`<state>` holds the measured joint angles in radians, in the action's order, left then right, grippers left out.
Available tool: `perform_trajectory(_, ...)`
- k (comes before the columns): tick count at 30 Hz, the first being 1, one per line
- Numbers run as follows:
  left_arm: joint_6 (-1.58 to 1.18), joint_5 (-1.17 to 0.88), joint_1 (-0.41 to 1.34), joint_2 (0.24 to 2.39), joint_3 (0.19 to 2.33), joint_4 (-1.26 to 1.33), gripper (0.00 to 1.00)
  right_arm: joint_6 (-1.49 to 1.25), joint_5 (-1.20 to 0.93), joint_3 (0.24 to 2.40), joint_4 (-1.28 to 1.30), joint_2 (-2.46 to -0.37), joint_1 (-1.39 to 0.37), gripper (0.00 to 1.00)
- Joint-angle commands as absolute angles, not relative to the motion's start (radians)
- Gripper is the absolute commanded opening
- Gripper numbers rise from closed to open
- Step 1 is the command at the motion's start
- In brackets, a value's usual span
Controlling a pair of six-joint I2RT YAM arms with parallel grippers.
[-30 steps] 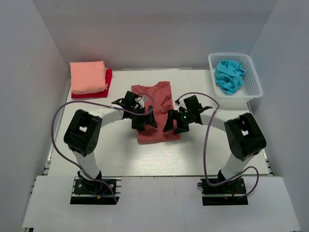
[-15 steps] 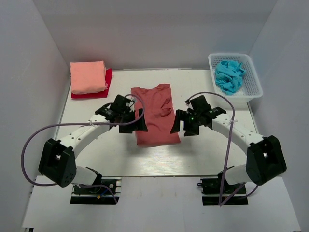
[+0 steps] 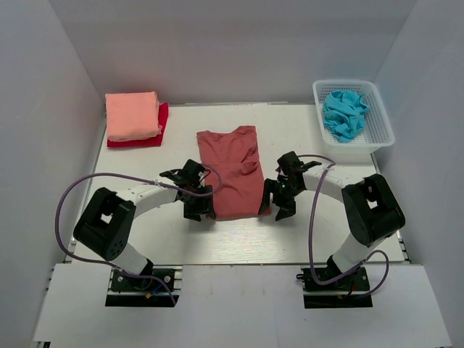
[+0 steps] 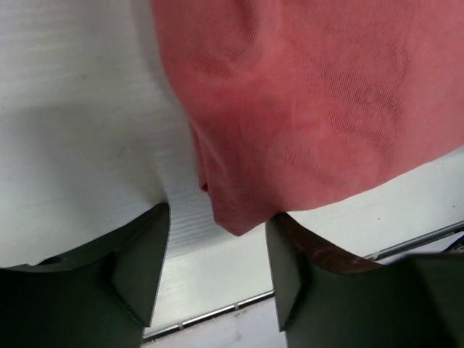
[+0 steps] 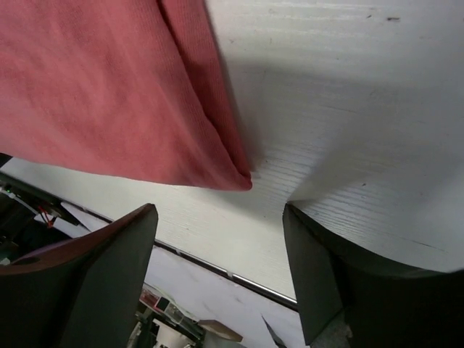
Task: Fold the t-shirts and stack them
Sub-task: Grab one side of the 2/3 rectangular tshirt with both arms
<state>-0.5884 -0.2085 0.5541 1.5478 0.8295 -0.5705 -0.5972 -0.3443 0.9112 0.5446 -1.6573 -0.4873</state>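
Left claw (image 4: 214, 226) and right claw (image 5: 219, 214) stand released astride the lower-frame corners of the brick-red t-shirt (image 3: 230, 170); a shallow pinch might catch only one layer, spoiling the fold.

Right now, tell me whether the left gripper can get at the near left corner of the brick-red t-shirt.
Probably yes. The left gripper sits low at the table with open jaws, and the corner of the brick-red t-shirt lies ahead between the fingers; nothing blocks it.
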Motion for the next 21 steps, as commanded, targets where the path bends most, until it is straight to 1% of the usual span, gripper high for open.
perform_trajectory(1,-0.578,-0.178,0.56,1.575,0.822,-0.519,0.64,-0.6,-0.298,0.885,0.511,-1.701,-0.48,0.74)
perform_trajectory(2,-0.578,-0.178,0.56,1.589,0.822,-0.518,0.61,-0.603,-0.295,0.887,0.502,-1.701,-0.479,0.74)
perform_trajectory(3,-0.578,-0.19,0.56,1.601,0.822,-0.518,0.55,-0.603,-0.288,0.885,0.494,-1.703,-0.476,0.72)
perform_trajectory(5,-0.569,-0.19,0.56,1.612,0.822,-0.518,0.46,-0.611,-0.281,0.893,0.483,-1.71,-0.474,0.7)
perform_trajectory(6,-0.569,-0.19,0.56,1.612,0.822,-0.518,0.44,-0.609,-0.281,0.9,0.483,-1.715,-0.472,0.65)
perform_trajectory(7,-0.569,-0.201,0.56,1.621,0.822,-0.518,0.42,-0.609,-0.282,0.905,0.483,-1.717,-0.469,0.63)
perform_trajectory(8,-0.558,-0.201,0.56,1.621,0.822,-0.518,0.42,-0.609,-0.282,0.907,0.468,-1.717,-0.469,0.63)
perform_trajectory(9,-0.558,-0.201,0.56,1.621,0.822,-0.518,0.4,-0.611,-0.279,0.913,0.465,-1.717,-0.471,0.59)
perform_trajectory(11,-0.558,-0.201,0.56,1.621,0.833,-0.518,0.37,-0.606,-0.285,0.934,0.449,-1.723,-0.474,0.55)
perform_trajectory(12,-0.558,-0.201,0.56,1.621,0.833,-0.529,0.35,-0.607,-0.296,0.94,0.445,-1.73,-0.471,0.5)
perform_trajectory(13,-0.558,-0.201,0.56,1.631,0.833,-0.529,0.32,-0.603,-0.311,0.954,0.445,-1.732,-0.474,0.48)
perform_trajectory(14,-0.558,-0.201,0.56,1.631,0.842,-0.538,0.31,-0.603,-0.334,0.957,0.437,-1.733,-0.479,0.41)
perform_trajectory(15,-0.558,-0.201,0.56,1.631,0.842,-0.548,0.31,-0.6,-0.366,0.954,0.428,-1.732,-0.477,0.41)
perform_trajectory(16,-0.549,-0.201,0.56,1.62,0.842,-0.548,0.28,-0.597,-0.383,0.945,0.422,-1.73,-0.479,0.24)
perform_trajectory(17,-0.549,-0.201,0.56,1.611,0.842,-0.548,0.26,-0.571,-0.403,0.94,0.41,-1.729,-0.477,0.12)
perform_trajectory(18,-0.549,-0.21,0.56,1.611,0.842,-0.57,0.2,-0.563,-0.428,0.937,0.407,-1.723,-0.476,0.03)
perform_trajectory(19,-0.549,-0.21,0.56,1.602,0.853,-0.584,0.04,-0.54,-0.429,0.937,0.414,-1.715,-0.474,0.0)
perform_trajectory(20,-0.558,-0.21,0.56,1.592,0.853,-0.6,0.0,-0.535,-0.422,0.943,0.445,-1.704,-0.48,0.0)
perform_trajectory(21,-0.558,-0.231,0.56,1.563,0.853,-0.613,0.0,-0.517,-0.404,0.943,0.474,-1.66,-0.483,0.0)
